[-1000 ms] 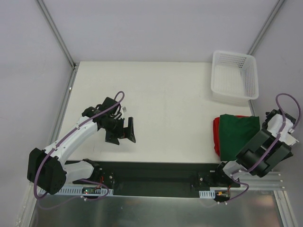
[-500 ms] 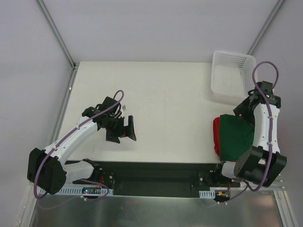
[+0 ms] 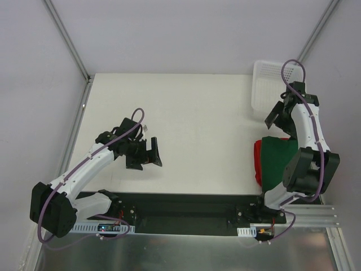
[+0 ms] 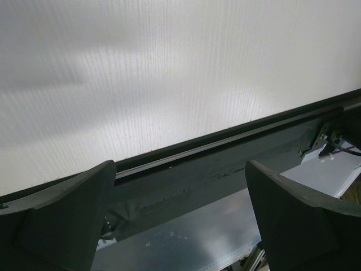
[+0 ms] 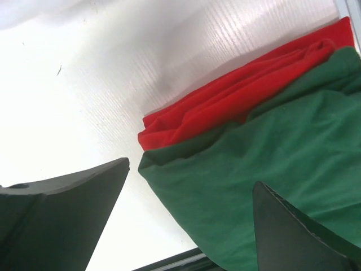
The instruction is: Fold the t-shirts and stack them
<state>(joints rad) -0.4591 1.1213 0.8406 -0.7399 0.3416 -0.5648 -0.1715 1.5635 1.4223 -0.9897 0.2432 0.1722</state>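
Gaping wide with nothing between its jaws, the right gripper [image 5: 192,175] hangs above a corner of the folded green t-shirt [image 5: 271,169], and its two dark fingers [image 5: 62,220] frame that corner without touching the cloth. The green t-shirt lies on top of a folded red t-shirt [image 5: 225,101], whose edge sticks out along one side. The right wrist view shows this layering and the soft folds in the red cloth. From the top view, the right gripper [image 3: 275,118] sits at the near edge of the white basket [image 3: 271,96]. The stack lies on the table [image 3: 197,113] just on the near side of that basket. There the green t-shirt [image 3: 279,161] is partly hidden by the right arm, and the red t-shirt [image 3: 258,161] is a narrow strip on its left. The left gripper [image 3: 153,153] is well apart from the basket, far to its left and nearer the arm bases. The left wrist view shows the left gripper [image 4: 180,164] spread wide and holding nothing, over bare white table [image 4: 169,68] and the black rail [image 4: 225,164] at the near edge, with no shirt in sight.
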